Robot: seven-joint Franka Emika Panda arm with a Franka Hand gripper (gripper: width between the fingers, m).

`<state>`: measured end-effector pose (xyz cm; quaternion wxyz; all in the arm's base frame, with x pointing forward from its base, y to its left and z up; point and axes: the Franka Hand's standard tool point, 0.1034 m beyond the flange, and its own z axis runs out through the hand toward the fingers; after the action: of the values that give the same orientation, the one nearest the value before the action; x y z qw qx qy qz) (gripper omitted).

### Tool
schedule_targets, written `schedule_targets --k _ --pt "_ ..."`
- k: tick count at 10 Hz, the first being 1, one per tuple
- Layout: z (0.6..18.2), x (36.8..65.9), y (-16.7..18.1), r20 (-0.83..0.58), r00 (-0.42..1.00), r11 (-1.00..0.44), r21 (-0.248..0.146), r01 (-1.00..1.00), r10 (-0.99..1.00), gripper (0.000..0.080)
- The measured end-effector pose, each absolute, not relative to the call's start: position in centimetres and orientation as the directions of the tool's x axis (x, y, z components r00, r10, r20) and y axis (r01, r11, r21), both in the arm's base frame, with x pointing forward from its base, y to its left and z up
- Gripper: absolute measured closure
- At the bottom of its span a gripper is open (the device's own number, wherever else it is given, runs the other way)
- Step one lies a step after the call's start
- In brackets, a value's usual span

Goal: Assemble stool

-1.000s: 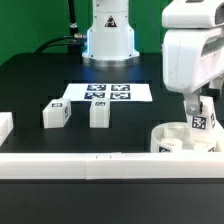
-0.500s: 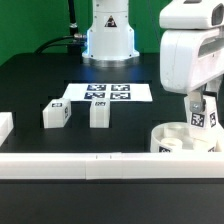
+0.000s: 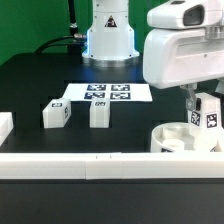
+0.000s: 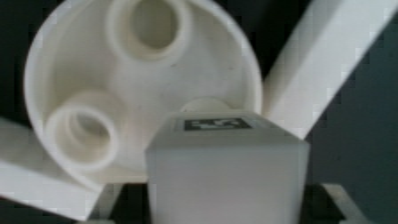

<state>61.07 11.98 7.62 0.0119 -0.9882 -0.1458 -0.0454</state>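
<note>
The stool's round white seat (image 3: pixel 168 137) lies at the exterior view's right, by the front rail. A white leg block (image 3: pixel 209 117) with a black-and-white tag stands upright over it, and my gripper (image 3: pixel 205 108) is shut on that block from above. In the wrist view the leg block (image 4: pixel 228 165) fills the space between my gripper's (image 4: pixel 224 206) two fingers, with the seat (image 4: pixel 222 60) and two of its sockets behind it. Two more leg blocks (image 3: pixel 55 113) (image 3: pixel 99 112) stand loose on the black table towards the exterior view's left.
The marker board (image 3: pixel 108 93) lies flat behind the loose legs, in front of the arm's base (image 3: pixel 108 35). A long white rail (image 3: pixel 90 164) runs along the front, and another white piece (image 3: pixel 4 128) shows at the left edge. A white rail (image 4: pixel 329 70) passes beside the seat.
The jaws have closed on the upright leg block. The wrist housing has turned in place, and the leg has turned with it.
</note>
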Motion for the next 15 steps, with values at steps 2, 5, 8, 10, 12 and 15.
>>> schedule_targets --k 2,5,8,10,12,15 --pt "7.56 61.08 12.07 0.097 0.994 -0.998 -0.040 0.049 0.045 0.0462" --pt "7.56 61.13 12.00 0.093 0.988 -0.991 -0.056 -0.120 -0.125 0.0462" --pt "7.59 61.15 12.06 0.078 0.942 -0.944 -0.079 -0.321 -0.327 0.0462" --pt "7.61 61.15 12.16 0.063 0.896 -0.896 -0.096 -0.434 -0.440 0.0462" --pt "7.58 60.99 12.48 0.044 0.781 -0.779 -0.113 -0.616 -0.624 0.0462" --pt "7.65 61.05 12.65 -0.024 0.508 -0.499 -0.158 -0.852 -0.861 0.0462"
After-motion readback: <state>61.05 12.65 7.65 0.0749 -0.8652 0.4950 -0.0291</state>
